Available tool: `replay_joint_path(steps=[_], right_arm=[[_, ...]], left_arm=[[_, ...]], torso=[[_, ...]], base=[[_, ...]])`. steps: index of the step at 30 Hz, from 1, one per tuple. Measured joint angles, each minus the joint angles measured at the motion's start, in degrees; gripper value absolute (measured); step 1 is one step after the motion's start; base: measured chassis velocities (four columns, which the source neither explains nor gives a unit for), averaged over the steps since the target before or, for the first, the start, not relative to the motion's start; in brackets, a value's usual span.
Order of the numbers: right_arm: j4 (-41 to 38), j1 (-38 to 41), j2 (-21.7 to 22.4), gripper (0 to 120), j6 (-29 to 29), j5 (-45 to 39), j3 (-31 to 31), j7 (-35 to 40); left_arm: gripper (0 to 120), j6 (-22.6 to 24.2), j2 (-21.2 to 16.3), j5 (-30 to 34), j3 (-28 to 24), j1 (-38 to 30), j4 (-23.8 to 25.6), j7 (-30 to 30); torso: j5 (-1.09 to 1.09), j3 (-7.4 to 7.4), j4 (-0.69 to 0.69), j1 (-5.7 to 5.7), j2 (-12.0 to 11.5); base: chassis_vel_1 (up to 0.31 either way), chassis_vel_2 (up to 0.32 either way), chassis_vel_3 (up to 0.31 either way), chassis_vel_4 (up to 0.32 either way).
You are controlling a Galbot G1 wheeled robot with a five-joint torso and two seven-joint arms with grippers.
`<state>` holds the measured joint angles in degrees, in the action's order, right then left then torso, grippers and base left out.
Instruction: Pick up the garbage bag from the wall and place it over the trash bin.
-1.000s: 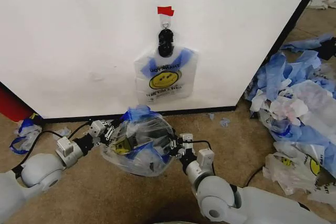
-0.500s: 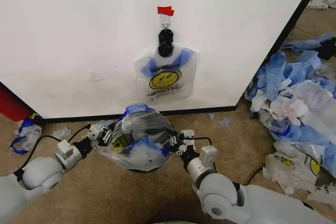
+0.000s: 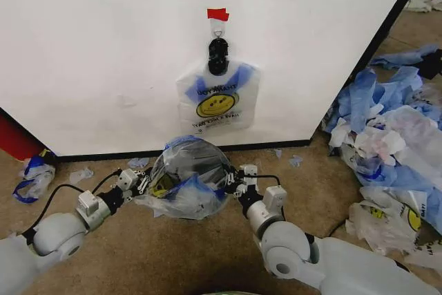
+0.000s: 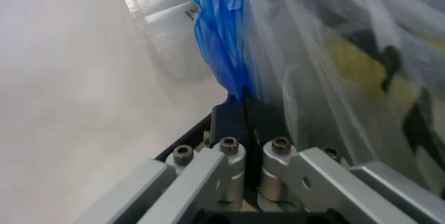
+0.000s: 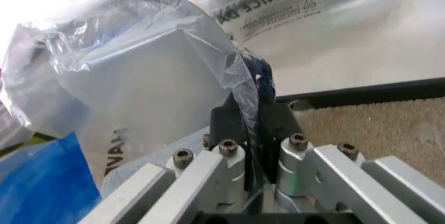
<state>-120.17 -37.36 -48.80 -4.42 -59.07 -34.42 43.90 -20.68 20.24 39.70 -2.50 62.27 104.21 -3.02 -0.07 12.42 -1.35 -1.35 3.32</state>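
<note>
A translucent white garbage bag (image 3: 186,188) with blue handles and a yellow print is stretched between my two grippers, above the floor in front of the wall (image 3: 103,53). It domes over the round black trash bin (image 3: 195,164), which shows dark through the film. My left gripper (image 3: 143,183) is shut on the bag's blue handle (image 4: 224,52). My right gripper (image 3: 232,183) is shut on the bag's opposite edge (image 5: 243,86). A second smiley bag (image 3: 217,101) hangs on the wall from a black clip (image 3: 218,56) under red tape (image 3: 217,14).
A heap of blue and white plastic sheets (image 3: 390,129) covers the carpet on the right. A red object (image 3: 14,137) stands at the wall's left end, with bag scraps (image 3: 31,174) beside it. The wall's black base strip (image 3: 276,146) runs just behind the bin.
The left gripper has lowered its side of the bag a little and the right has raised its side. It went from a bunched bundle to a smooth dome over the bin.
</note>
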Motion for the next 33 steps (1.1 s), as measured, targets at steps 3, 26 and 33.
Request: replay_joint_path(steps=[3,26,33], right_arm=[[-0.06,-0.10,-0.17,0,0.00,-0.42,0.77,0.09],[-1.58,-3.31,0.20,0,-0.06,-0.72,3.41,0.65],[-1.72,-4.04,0.40,0,-0.06,-0.28,3.55,0.53]], left_arm=[[0,-0.05,0.54,-0.22,-0.07,0.26,0.03,0.23],[51,-0.43,2.52,-0.33,-0.43,-0.80,-1.64,2.19],[74,-0.54,1.39,-0.03,0.58,-0.59,-1.08,2.44]], torso=[[0.00,0.00,0.00,0.00,0.00],[0.00,0.00,-0.01,0.00,0.00],[0.00,0.00,-0.01,0.00,0.00]], base=[[0.000,0.000,0.000,0.000],[0.000,0.000,0.000,0.000],[0.000,0.000,0.000,0.000]])
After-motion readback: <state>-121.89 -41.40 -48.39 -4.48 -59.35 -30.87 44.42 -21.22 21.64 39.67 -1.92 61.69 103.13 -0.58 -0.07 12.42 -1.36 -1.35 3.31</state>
